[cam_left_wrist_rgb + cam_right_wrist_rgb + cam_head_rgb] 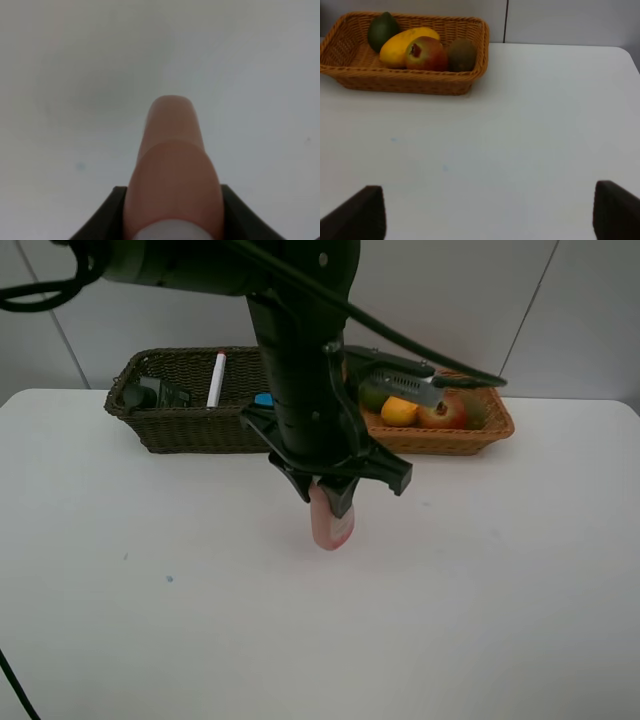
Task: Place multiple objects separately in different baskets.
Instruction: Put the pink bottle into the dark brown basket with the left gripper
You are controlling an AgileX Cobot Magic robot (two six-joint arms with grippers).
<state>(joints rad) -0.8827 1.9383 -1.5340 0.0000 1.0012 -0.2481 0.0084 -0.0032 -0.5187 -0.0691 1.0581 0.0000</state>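
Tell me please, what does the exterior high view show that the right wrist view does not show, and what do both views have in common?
Only the exterior high view shows the dark basket with the white marker, and the left claw closed on the small pink bottle over the table.

Only the right wrist view shows the right claw standing open with nothing between its fingers, and the kiwi clearly.

Both show the orange basket with the mango, the pomegranate and the avocado, and the white table.
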